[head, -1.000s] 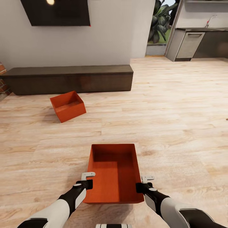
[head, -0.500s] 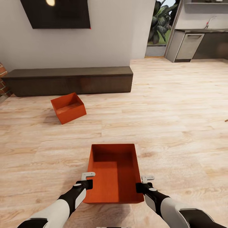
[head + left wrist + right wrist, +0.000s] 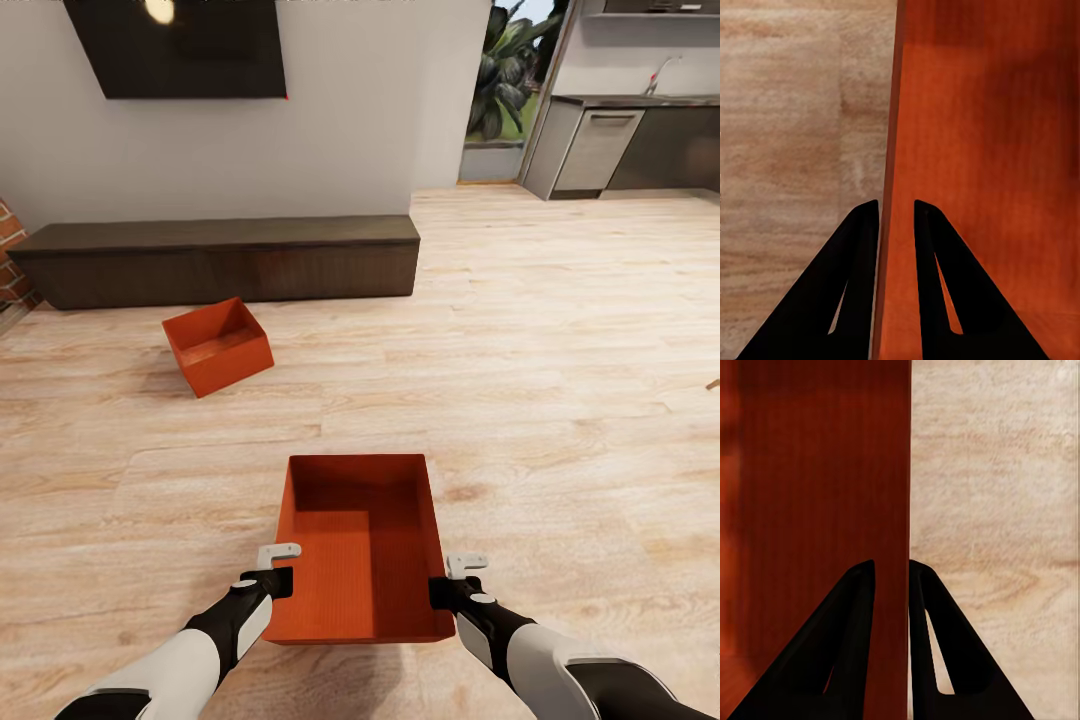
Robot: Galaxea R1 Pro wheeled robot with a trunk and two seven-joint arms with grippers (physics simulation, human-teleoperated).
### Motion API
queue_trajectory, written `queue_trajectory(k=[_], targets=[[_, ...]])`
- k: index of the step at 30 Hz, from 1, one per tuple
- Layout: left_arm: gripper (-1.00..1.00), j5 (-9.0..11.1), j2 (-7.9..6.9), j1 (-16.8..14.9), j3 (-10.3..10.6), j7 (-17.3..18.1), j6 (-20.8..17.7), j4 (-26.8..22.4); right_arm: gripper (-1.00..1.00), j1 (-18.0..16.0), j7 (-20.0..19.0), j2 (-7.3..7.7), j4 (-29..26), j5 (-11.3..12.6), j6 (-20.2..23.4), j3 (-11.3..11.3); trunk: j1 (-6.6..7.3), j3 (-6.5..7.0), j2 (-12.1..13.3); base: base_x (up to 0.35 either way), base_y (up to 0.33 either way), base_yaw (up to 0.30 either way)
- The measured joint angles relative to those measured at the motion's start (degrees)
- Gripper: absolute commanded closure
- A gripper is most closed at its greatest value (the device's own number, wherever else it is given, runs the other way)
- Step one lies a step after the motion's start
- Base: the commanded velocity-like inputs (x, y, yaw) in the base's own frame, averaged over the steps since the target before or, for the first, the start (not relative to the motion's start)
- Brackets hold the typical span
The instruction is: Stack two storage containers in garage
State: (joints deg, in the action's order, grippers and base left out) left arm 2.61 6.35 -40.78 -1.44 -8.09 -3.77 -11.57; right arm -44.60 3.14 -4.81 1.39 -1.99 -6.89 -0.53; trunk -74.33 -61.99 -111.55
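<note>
I hold one orange-red storage container (image 3: pixel 360 545) low in front of me over the living room's light wood floor (image 3: pixel 560 400). My left gripper (image 3: pixel 282 580) is shut on its left wall, and the wrist view shows the fingers straddling that wall (image 3: pixel 896 214). On the opposite wall my right gripper (image 3: pixel 442 590) is shut the same way (image 3: pixel 907 574). The other storage container (image 3: pixel 218 346) sits on the wood floor ahead to the left, turned at an angle, near the TV bench. The garage and its floor are out of view.
A low dark TV bench (image 3: pixel 220 260) runs along the white wall under a wall TV (image 3: pixel 180 45). Brickwork (image 3: pixel 10 270) edges the far left. At back right stand kitchen cabinets (image 3: pixel 600 145) beside an opening with a plant (image 3: pixel 505 90). Wood floor stretches to the right.
The whole view has shifted slightly: bench, wall and the far container sit a little lower and smaller, so the camera moved. The held container and both grippers keep their place in view.
</note>
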Motion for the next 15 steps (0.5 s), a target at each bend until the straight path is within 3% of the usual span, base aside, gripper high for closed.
queue_trajectory(k=[15], targets=[[1.00, 0.04, 0.00, -0.03, 0.01, -0.01, 0.00, 0.08, 1.00, 0.00, -0.01, 0.00, -0.02, -0.02, 0.08, 0.00, 3.30, 2.69, 6.02, 0.000, 0.000, 0.000]])
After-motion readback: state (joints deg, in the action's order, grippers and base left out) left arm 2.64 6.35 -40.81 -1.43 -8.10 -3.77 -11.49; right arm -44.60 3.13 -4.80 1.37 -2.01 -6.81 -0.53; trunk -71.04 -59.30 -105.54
